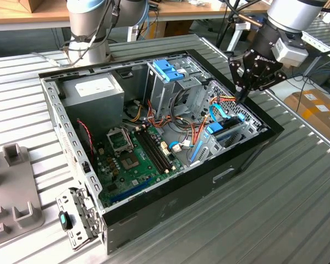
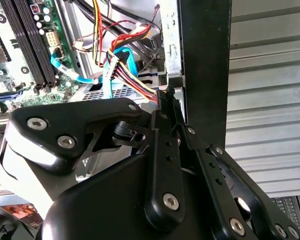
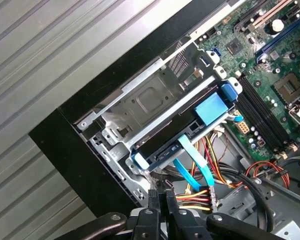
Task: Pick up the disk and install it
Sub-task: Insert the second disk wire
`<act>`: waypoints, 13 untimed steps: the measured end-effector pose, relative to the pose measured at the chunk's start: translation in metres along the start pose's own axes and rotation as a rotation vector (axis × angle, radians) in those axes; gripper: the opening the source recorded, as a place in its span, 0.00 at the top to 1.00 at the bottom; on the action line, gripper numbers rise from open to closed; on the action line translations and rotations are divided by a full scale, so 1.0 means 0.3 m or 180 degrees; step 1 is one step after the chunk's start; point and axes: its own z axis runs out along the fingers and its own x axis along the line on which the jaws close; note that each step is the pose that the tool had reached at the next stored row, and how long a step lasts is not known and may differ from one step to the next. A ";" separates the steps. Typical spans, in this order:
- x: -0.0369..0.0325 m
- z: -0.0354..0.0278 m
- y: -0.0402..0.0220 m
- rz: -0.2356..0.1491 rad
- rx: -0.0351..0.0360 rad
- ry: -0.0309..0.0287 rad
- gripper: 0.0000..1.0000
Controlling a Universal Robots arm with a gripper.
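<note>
Above the drive bay (image 3: 155,97) at the front wall of the open computer case (image 1: 247,151), my gripper (image 1: 243,94) hangs with its fingertips (image 3: 162,197) closed on something thin. The disk (image 3: 182,137) lies in the bay just below my tips, its blue side rails (image 3: 225,92) at either end and a light blue ribbon cable (image 3: 192,162) running off its edge toward the bundle of coloured wires (image 3: 202,187). To do this well, I judge I should stay square over the bay, keep clear of that cable and the wires, and press evenly on the disk's body, not on a rail, so it seats without tilting.
</note>
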 end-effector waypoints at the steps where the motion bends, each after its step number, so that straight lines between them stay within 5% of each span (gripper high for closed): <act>1: 0.000 0.000 0.000 0.0041 0.0000 0.0001 0.84; 13: 0.000 0.004 0.000 0.0794 -0.0010 0.0022 0.84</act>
